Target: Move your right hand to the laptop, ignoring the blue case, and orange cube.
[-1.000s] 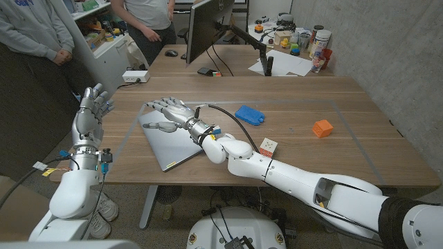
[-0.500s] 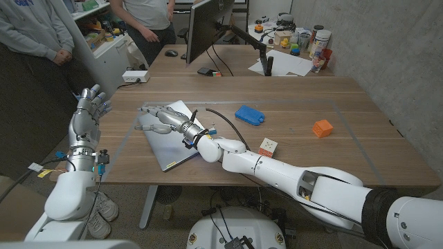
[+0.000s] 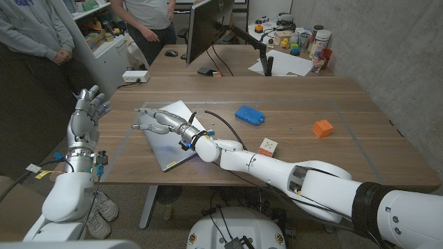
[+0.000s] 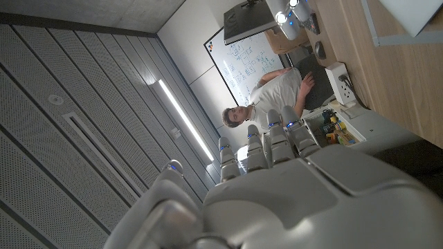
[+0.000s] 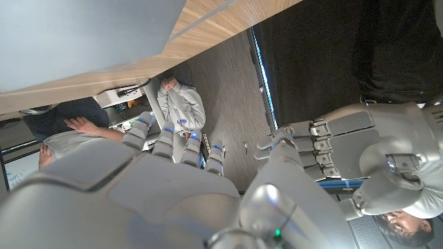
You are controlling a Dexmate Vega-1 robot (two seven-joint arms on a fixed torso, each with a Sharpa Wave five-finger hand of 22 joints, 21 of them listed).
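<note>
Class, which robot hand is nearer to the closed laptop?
Right. The right robot hand is over the laptop; the left robot hand is raised beyond the table's left edge.

Both arms wear smooth, glossy white rounded shells, and the right arm's upper part ends in a black sleeve-like section. The left hand point(image 3: 87, 113) and right hand point(image 3: 160, 119) are silver-grey metal with jointed segmented fingers point(image 4: 270, 142) carrying small blue marks near the tips. Black cables loop at the right wrist; thin wires and a yellow tag hang at the left wrist.

Bright, even light — soft shadows, sharp
</note>
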